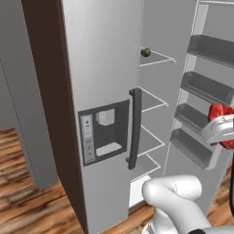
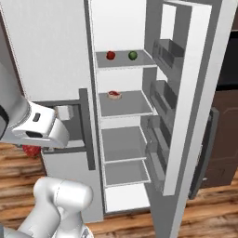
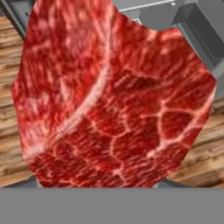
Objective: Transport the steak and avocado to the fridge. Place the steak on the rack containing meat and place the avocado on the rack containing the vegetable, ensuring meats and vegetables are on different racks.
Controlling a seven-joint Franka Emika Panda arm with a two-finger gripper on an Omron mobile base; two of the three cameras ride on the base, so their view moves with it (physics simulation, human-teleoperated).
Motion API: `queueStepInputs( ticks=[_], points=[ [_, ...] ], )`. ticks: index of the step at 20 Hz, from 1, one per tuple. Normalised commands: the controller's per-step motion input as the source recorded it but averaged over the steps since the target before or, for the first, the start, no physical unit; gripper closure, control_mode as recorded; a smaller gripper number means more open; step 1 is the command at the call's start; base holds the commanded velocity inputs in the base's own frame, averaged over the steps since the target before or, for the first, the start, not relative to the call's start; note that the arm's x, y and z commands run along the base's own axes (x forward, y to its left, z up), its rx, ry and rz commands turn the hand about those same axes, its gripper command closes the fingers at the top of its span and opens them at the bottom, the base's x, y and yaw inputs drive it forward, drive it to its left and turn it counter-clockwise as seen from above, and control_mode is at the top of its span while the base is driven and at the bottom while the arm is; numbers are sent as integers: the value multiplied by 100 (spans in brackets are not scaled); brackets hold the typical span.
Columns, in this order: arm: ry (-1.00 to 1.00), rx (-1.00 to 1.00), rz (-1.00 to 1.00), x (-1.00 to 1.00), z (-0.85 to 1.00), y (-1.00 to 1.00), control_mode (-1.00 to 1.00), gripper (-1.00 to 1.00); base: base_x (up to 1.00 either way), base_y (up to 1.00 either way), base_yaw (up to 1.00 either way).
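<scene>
One fridge (image 2: 56,51) fills both base views, its right door swung open on pale shelves at centre frame. My claw (image 1: 224,130) sits at the right edge of the left base view, clamped on the steak (image 3: 113,96). That red marbled chunk fills my hand view, long axis running top to bottom. On the upper shelf sits a small green ball (image 2: 133,55), too small to identify.

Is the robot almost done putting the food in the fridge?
Not yet. The fridge door already stands open. The gripper holds the steak out in front of the fridge, not on any rack. What is left: set the steak on the second shelf beside the meat. The top shelf holds a small green item and a red one.
</scene>
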Motion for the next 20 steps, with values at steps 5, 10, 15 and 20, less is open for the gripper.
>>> queueStepInputs(
  ticks=[5, 10, 15, 20],
  points=[
    [0, 0, 0, 0, 0, 0, 100, 100, 70, -10, -3],
    [0, 0, 0, 0, 0, 0, 100, 100, 24, -48, -1],
    [0, 0, 0, 0, 0, 0, 100, 100, 25, -21, -5],
    [0, 0, 0, 0, 0, 0, 100, 100, 53, -30, -5]
  ],
)
